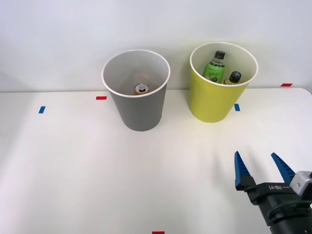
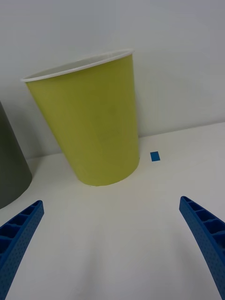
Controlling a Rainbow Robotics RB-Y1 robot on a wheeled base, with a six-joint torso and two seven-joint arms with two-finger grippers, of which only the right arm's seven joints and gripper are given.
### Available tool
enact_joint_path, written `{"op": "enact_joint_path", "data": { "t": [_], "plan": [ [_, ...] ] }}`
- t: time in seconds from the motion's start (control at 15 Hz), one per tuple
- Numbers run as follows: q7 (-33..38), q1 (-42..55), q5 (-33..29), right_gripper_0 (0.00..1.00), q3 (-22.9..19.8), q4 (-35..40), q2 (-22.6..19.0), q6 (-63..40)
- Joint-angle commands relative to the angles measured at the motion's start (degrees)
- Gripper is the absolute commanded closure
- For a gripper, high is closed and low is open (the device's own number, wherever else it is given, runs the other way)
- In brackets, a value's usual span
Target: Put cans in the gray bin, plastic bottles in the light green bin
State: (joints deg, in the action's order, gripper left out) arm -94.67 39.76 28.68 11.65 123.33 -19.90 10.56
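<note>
Right end effector (image 1: 264, 167) hangs over the desk (image 1: 73, 165), fingers spread wide, nothing held; can (image 1: 141, 88) in gray bin (image 1: 139, 109), both bottles (image 1: 215, 66) in light green bin (image 1: 209, 100).

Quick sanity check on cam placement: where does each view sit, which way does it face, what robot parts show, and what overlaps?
Front view: above the arms, facing forward and down at the white table; shows the gray bin, the light green bin and the right gripper, open.
Right wrist view: on the right wrist, low, facing the light green bin's side; both blue fingers at the corners.
Shared: both bins, the blue tape mark, the gripper.
</note>
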Motion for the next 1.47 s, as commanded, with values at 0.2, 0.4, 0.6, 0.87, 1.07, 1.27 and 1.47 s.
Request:
{"op": "enact_joint_path", "data": {
  "t": [0.2,0.4,0.6,0.87,1.07,1.27,1.47],
  "plan": [
    [7.22,0.67,-13.21,0.00,-1.46,-1.78,4.69,0.60],
    [17.42,0.32,-22.53,0.00,-1.63,-8.02,6.98,10.27],
    [17.77,0.23,-28.33,0.00,-2.42,-14.97,6.54,21.08],
    [5.64,3.40,-25.17,0.00,-2.42,-16.28,6.19,24.60],
    [0.10,6.65,-21.83,0.00,-2.51,-16.28,6.72,26.27],
    [-0.42,7.97,-22.00,0.00,-4.36,-16.28,7.51,26.35],
    [0.10,9.37,-22.27,0.00,-5.06,-16.28,8.12,27.32]
  ]
}}
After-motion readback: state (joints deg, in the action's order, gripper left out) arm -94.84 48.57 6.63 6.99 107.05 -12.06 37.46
